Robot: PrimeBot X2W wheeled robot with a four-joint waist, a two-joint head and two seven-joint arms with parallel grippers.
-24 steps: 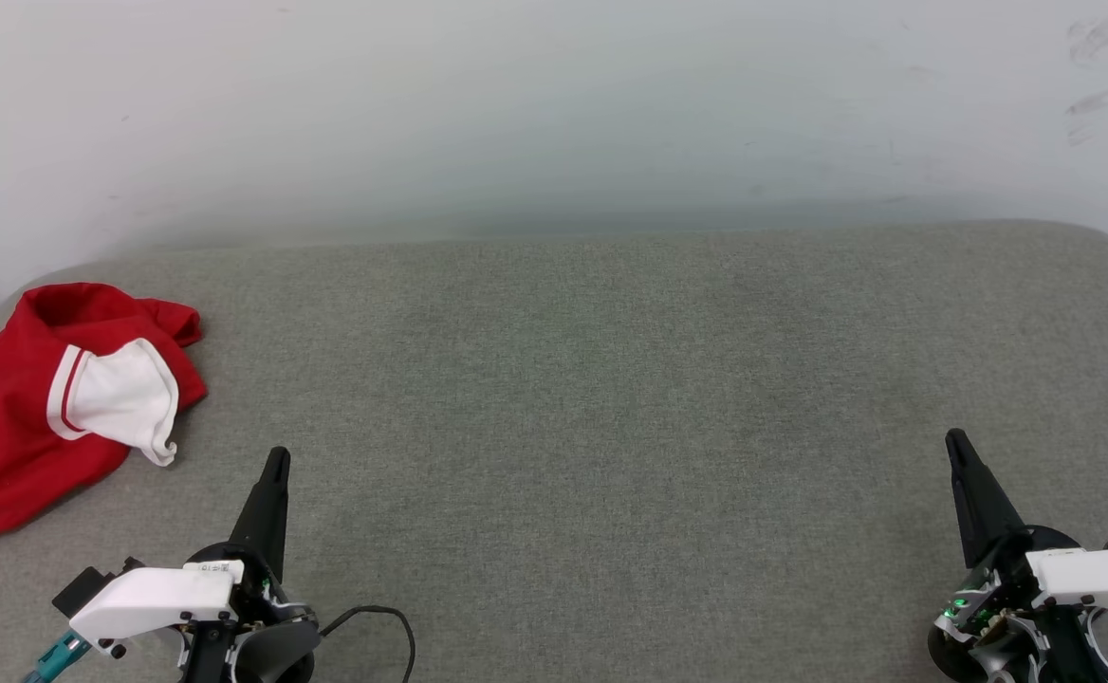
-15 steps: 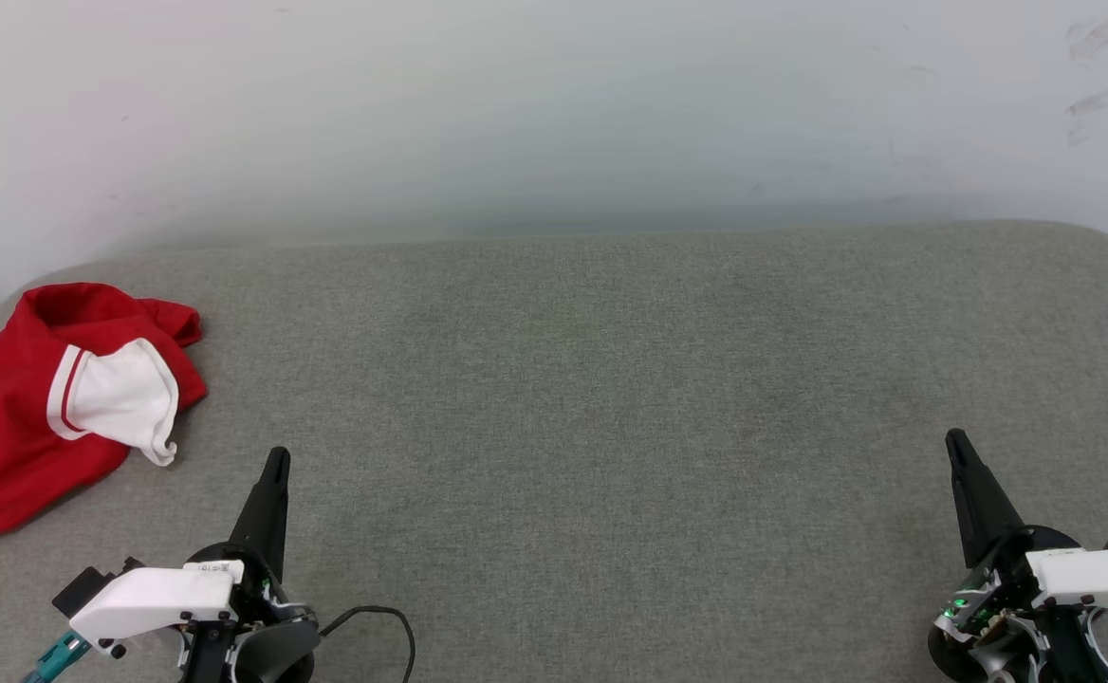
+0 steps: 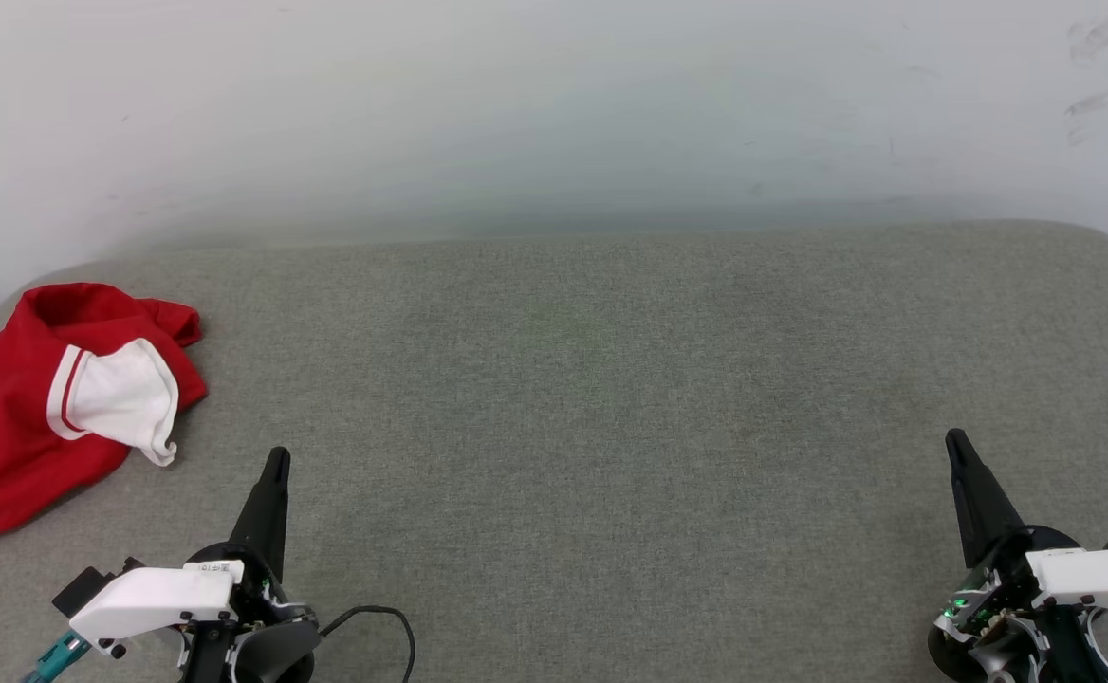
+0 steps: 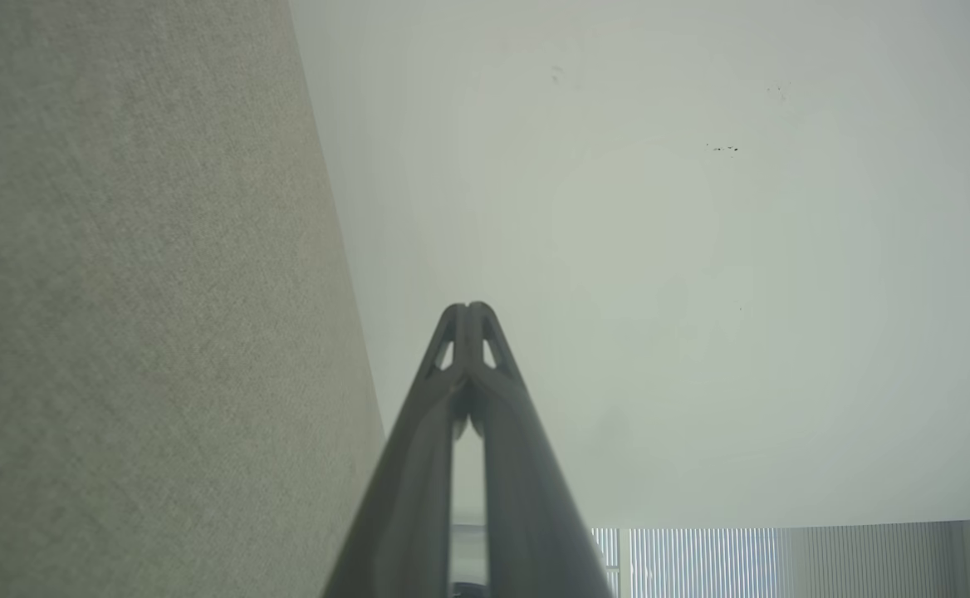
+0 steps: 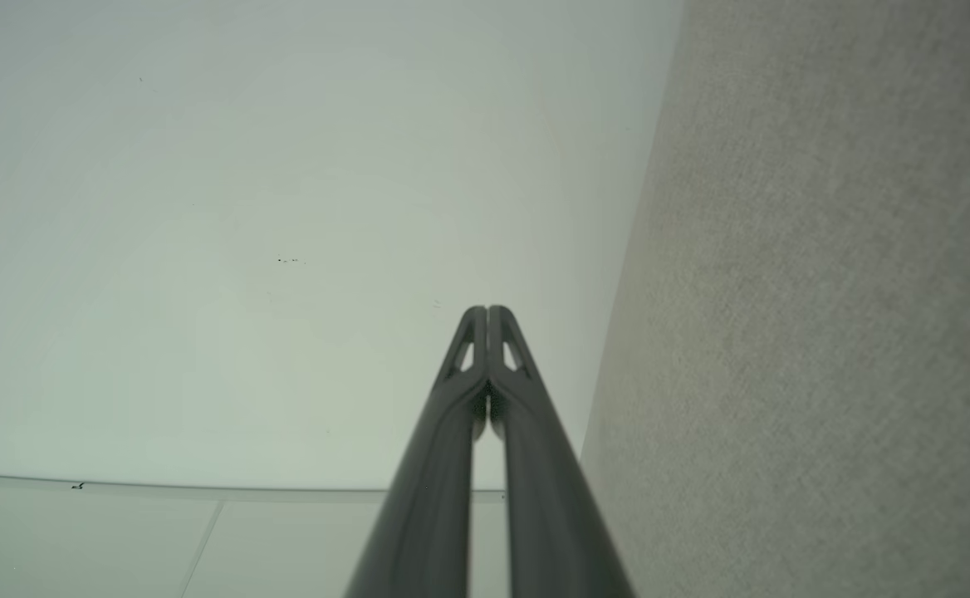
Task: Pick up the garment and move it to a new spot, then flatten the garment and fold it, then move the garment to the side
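Note:
The garment [image 3: 13, 427] lies crumpled at the far left edge of the grey cushioned surface [image 3: 592, 398]; it is red, with one white sleeve with striped trim folded on top. My left gripper [image 3: 277, 457] sits at the lower left, shut and empty, its tips a short way right of and below the garment. In the left wrist view that gripper [image 4: 468, 309] has its tips pressed together, pointing at the pale wall. At the lower right my right gripper [image 3: 954, 438] is shut and empty, far from the garment. Its tips [image 5: 487, 311] also meet in the right wrist view.
A pale wall [image 3: 554, 104] rises behind the surface. The surface's rounded corners show at the back left and back right. A black cable [image 3: 393, 621] loops beside my left wrist.

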